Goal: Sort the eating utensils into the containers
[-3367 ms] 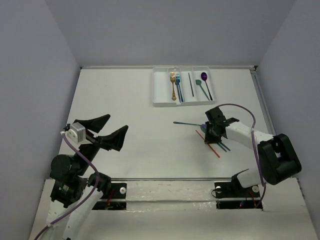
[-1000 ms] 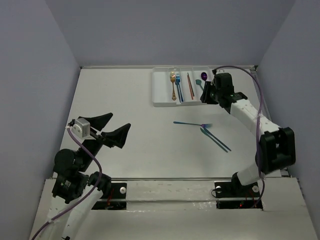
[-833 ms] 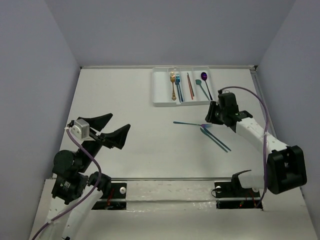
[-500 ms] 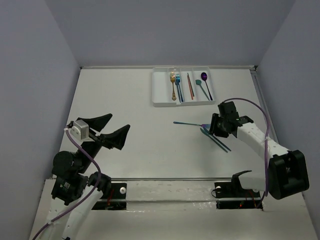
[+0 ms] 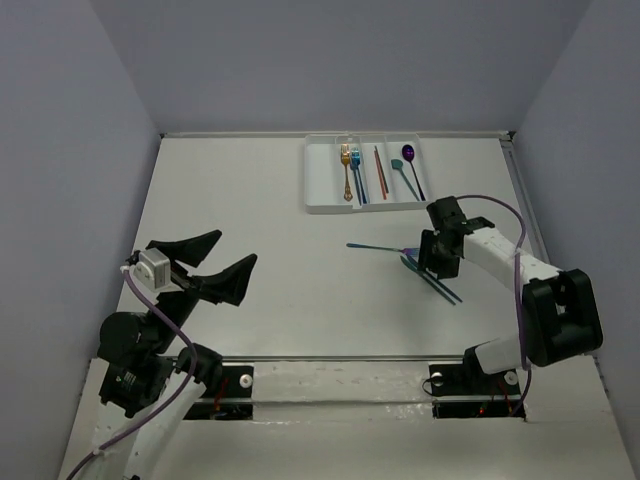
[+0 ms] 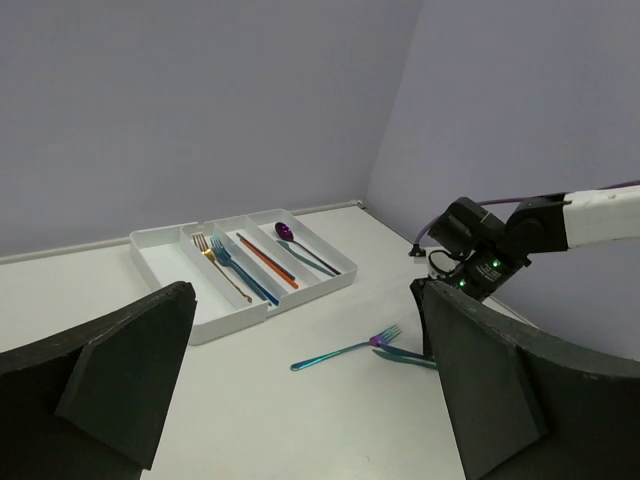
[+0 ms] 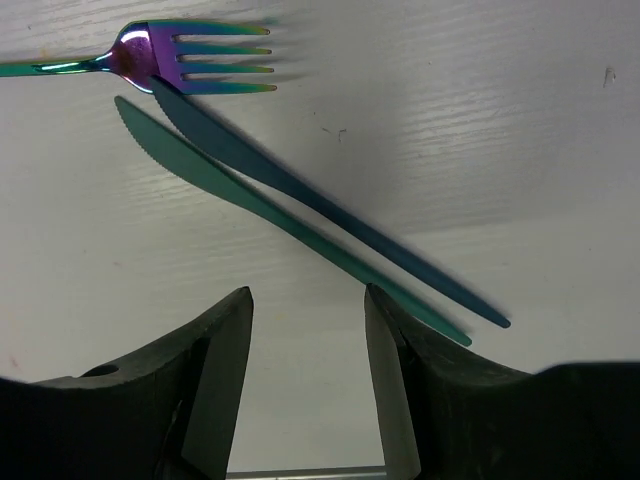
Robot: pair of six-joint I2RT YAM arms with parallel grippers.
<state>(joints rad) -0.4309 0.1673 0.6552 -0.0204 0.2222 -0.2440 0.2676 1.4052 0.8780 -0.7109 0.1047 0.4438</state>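
The white tray (image 5: 322, 178) at the back holds a gold fork (image 5: 346, 166), a blue fork (image 5: 357, 172), a red-orange stick (image 5: 379, 171), a teal spoon (image 5: 404, 176) and a purple spoon (image 5: 409, 154). On the table lie an iridescent fork (image 5: 383, 247) (image 7: 190, 60), a teal knife (image 7: 280, 215) and a blue knife (image 7: 330, 208), side by side. My right gripper (image 5: 434, 256) (image 7: 308, 293) hovers open just over the knives' handles, holding nothing. My left gripper (image 5: 236, 246) (image 6: 305, 292) is wide open and empty, raised at the near left.
The tray (image 6: 175, 285) stands against the back wall, right of centre. Grey walls enclose the table on three sides. A purple cable (image 5: 500, 215) loops over the right arm. The left half of the table is bare white surface.
My right gripper has come back from the tray to the table and now sits over the two knives, jaws wider than before. The red-orange stick lies in the tray. The left arm barely shifted.
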